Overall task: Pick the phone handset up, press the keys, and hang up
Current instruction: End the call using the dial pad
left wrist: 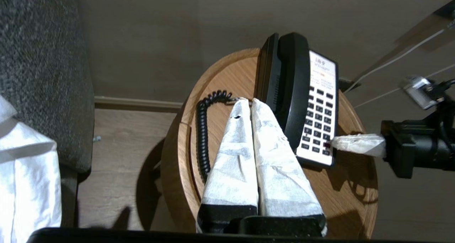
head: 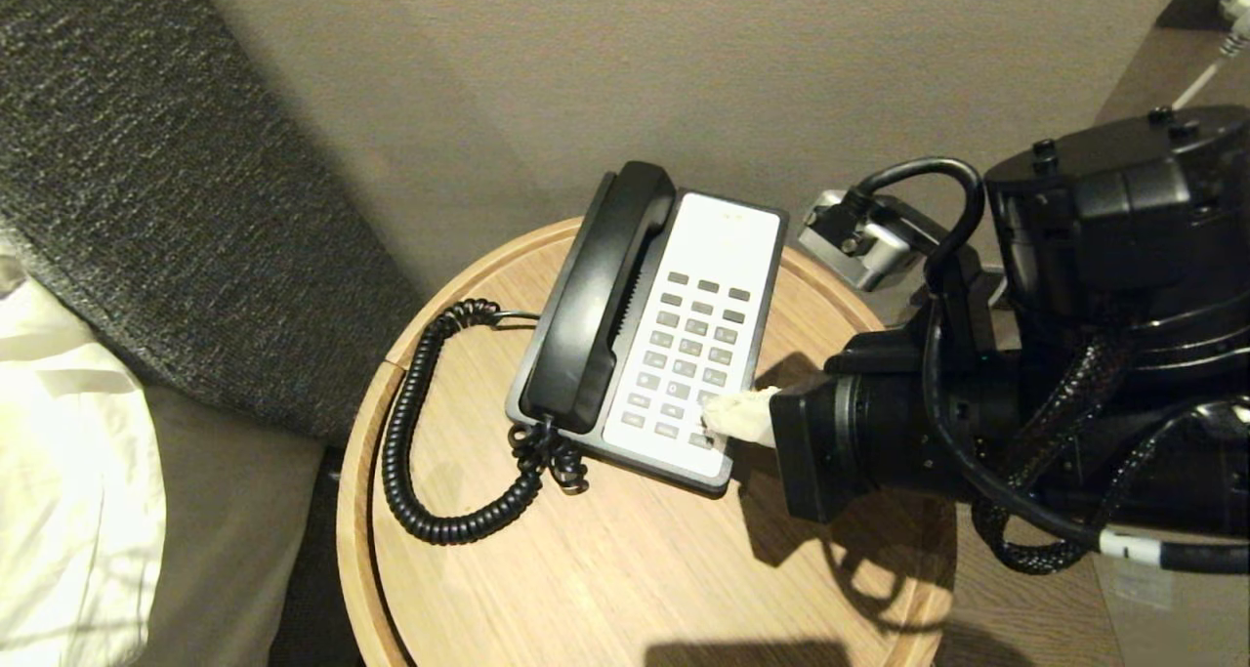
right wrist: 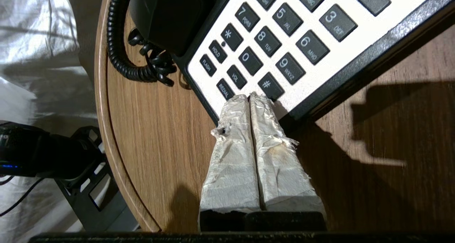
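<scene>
Right pincer [head: 723,418] touches the keys [head: 691,354] of a bedside phone while the phone handset [head: 596,296] lies in its cradle.

A single round wooden desk [head: 625,569] with a raised rim stands against a plain beige wall [head: 586,71], with a dark grey woven headboard [head: 127,179] and white bedding [head: 59,491] to the robot's left and wood flooring below. On the desk sits one phone base [head: 752,232], black-framed with a white faceplate, its one handset resting along the left side and one black coiled cord [head: 415,452] looping out over the wood. The right pincer, its two paper-wrapped fingers pressed together, has its tips on the bottom row of keys at the near right corner of the keypad. The left pincer [left wrist: 247,102], likewise closed and holding nothing, is held back, away from the handset.
</scene>
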### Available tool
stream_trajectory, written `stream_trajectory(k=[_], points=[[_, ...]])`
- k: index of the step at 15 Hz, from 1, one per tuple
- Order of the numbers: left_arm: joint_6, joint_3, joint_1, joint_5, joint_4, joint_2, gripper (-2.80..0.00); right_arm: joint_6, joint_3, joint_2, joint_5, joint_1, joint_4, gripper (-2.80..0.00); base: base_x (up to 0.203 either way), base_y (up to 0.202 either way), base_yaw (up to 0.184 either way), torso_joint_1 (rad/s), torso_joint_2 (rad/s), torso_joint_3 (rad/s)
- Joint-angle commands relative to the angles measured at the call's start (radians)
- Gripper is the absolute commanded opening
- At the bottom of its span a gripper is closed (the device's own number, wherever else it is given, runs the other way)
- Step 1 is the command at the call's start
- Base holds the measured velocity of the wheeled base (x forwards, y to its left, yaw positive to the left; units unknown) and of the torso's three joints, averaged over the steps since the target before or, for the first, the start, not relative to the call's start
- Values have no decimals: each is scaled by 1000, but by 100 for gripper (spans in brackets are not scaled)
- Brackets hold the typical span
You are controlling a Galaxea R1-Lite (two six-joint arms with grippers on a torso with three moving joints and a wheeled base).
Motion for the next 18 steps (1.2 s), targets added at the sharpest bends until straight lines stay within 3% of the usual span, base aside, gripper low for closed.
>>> stream_trajectory(k=[1,3,5,6,8,11,13,15,16,18], points=[[-10,6,0,5,6,1,-280,2,3,-22,1,0,1,-280,0,0,0,0,0,0],[-83,-7,1,24,45,-26,-280,3,0,-39,0,0,6,-280,0,0,0,0,0,0],[-206,-44,9,84,144,-57,-280,6,4,-50,-4,0,3,-280,0,0,0,0,0,0],[-242,-52,55,93,171,-69,-280,9,9,-56,-20,0,0,-280,0,0,0,0,0,0],[-271,-43,199,97,209,-105,-280,10,12,-66,-34,0,-2,-280,0,0,0,0,0,0],[-292,19,536,94,280,-186,-280,11,9,-87,-36,0,-2,-280,0,0,0,0,0,0],[-300,125,736,35,327,-333,-280,11,14,-100,-42,0,-1,-280,0,0,0,0,0,0],[-274,247,856,-39,371,-480,-280,11,11,-104,-49,0,-4,-280,0,0,0,0,0,0],[-223,306,885,-88,384,-549,-280,9,8,-106,-49,0,-4,-280,0,0,0,0,0,0],[-51,447,906,-211,369,-692,-280,8,6,-110,-51,0,-5,-280,0,0,0,0,0,0]])
